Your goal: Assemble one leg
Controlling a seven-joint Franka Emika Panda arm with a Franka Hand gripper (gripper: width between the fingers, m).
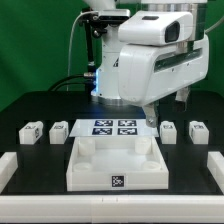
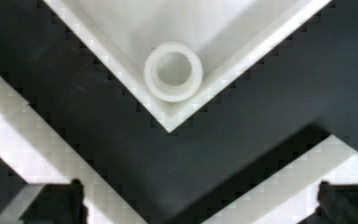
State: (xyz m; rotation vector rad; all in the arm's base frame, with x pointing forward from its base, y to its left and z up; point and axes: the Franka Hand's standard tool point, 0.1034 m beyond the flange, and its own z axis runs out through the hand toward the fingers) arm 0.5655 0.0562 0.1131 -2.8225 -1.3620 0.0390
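Four small white legs with square tags lie on the black table, two on the exterior view's left point(image 1: 30, 131) point(image 1: 58, 130) and two on its right point(image 1: 168, 131) point(image 1: 196, 131). The large white tray-like part point(image 1: 84, 166) stands at the front middle. My gripper point(image 1: 151, 120) hangs just behind the tray's far right corner, its fingers visible below the arm. In the wrist view the gripper point(image 2: 194, 206) is open and empty, its dark fingertips point(image 2: 44, 205) spread wide. Beyond them is a white corner of the tray point(image 2: 243, 30) with a round socket point(image 2: 172, 72). No leg shows there.
The marker board point(image 1: 112, 127) lies flat behind the tray, between the two pairs of legs. A white raised border point(image 1: 8, 165) runs round the table's front and sides. The arm's bulky white body point(image 1: 160, 60) fills the upper right.
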